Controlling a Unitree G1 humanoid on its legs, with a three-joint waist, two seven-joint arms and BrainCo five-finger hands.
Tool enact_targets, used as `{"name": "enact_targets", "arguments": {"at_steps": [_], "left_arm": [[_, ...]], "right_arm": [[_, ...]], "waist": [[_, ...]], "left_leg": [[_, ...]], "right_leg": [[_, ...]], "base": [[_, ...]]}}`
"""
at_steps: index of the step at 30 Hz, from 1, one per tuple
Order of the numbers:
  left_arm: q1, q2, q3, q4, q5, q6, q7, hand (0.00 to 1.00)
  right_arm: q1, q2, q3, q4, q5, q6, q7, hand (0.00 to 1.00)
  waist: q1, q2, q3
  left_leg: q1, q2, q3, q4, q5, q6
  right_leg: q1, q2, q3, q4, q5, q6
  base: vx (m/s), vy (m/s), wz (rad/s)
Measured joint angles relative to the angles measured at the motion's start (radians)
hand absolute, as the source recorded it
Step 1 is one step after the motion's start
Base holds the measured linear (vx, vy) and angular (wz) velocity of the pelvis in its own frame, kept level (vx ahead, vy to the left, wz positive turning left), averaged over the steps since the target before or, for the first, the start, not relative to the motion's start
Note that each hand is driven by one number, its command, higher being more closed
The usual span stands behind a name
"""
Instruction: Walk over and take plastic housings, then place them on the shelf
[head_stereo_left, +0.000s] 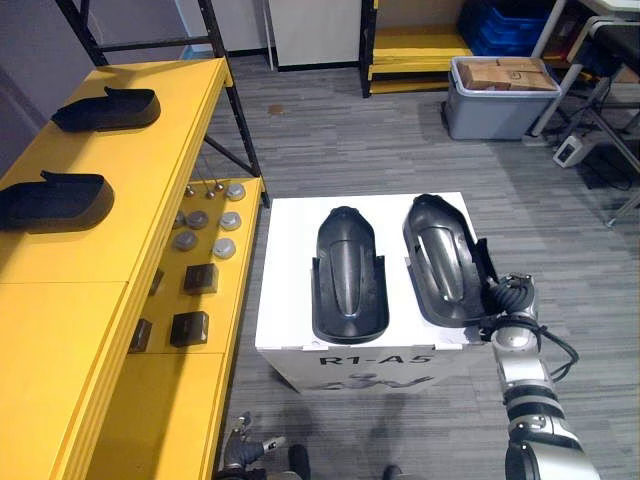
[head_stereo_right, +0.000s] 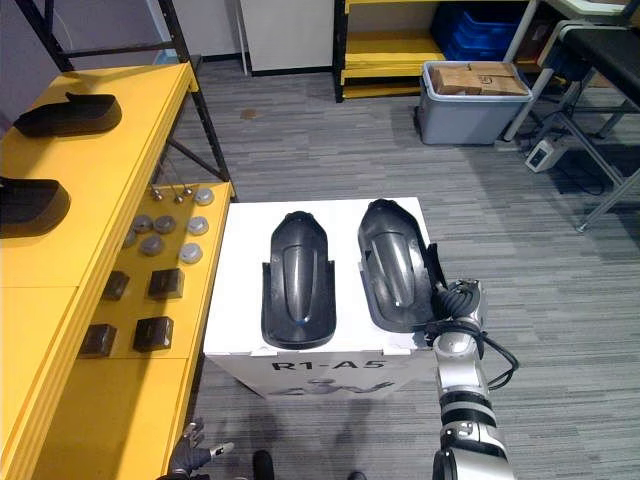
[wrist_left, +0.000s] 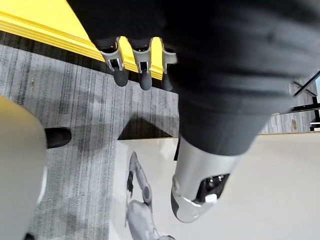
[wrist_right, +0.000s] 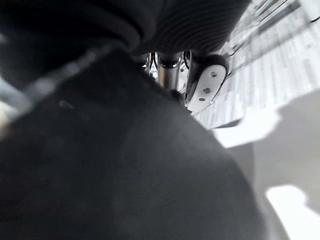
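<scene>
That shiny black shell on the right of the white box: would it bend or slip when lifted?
Probably stiff: the right housing keeps its moulded curve lying on the white box. Likely light for its size, being a thin hollow shell. Its glossy surface may slip against the right hand at its edge.

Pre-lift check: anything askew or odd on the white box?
Right housing lies skewed, angled against the straight left housing, its near end close to the white box's right edge. Right hand is against that end. Nothing looks damaged or spilled.
</scene>
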Motion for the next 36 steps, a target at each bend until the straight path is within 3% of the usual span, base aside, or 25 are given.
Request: {"name": "enact_targets", "arguments": {"at_steps": [11,18,23,27,36], "left_arm": [[0.004,-0.015,0.063,-0.1,0.001,0.001,0.005,0.0],[0.029,-0.05,0.177,-0.458,-0.004,-0.011,0.05,0.0],[0.024,-0.058,0.168,-0.727,-0.052,-0.052,0.08,0.0],[0.01,-0.058,0.074,-0.883,-0.059,-0.072,0.083,0.0],[-0.122,-0.052,-0.222,-0.913,-0.124,-0.077,0.059,0.0]], "right_arm": [[0.173,0.07,-0.041,-0.422,-0.043,-0.015,-0.035,1.0],[0.244,0.126,0.015,-0.68,-0.034,-0.098,-0.037,1.0],[0.265,0.159,0.108,-0.749,-0.05,-0.134,-0.033,1.0],[0.265,0.164,0.217,-0.749,-0.094,-0.134,-0.016,1.0],[0.255,0.185,0.394,-0.742,-0.172,-0.132,0.009,1.0]], "waist": [[-0.01,0.001,-0.002],[-0.007,0.004,-0.006],[-0.009,0.005,-0.032],[-0.005,0.005,-0.048],[-0.009,0.005,-0.069]], "left_leg": [[-0.001,0.003,-0.001,0.0,0.0,0.0],[-0.009,-0.004,-0.018,-0.002,-0.003,-0.004],[-0.013,-0.012,-0.05,0.0,0.01,0.006],[-0.01,-0.016,-0.057,0.0,0.014,0.01],[0.003,-0.016,-0.057,0.0,0.015,0.011]], "right_leg": [[-0.006,-0.002,0.02,0.002,0.016,0.007],[-0.012,-0.006,0.017,-0.008,0.012,0.012],[0.001,-0.01,-0.01,-0.007,0.012,0.012],[0.005,-0.014,-0.012,-0.003,0.013,0.013],[0.011,-0.014,-0.008,0.011,0.013,0.013]], "base": [[-0.05,0.014,-0.04],[-0.09,0.013,0.02],[-0.01,0.001,0.17],[0.01,0.006,0.07],[-0.01,0.0,-0.01]]}}
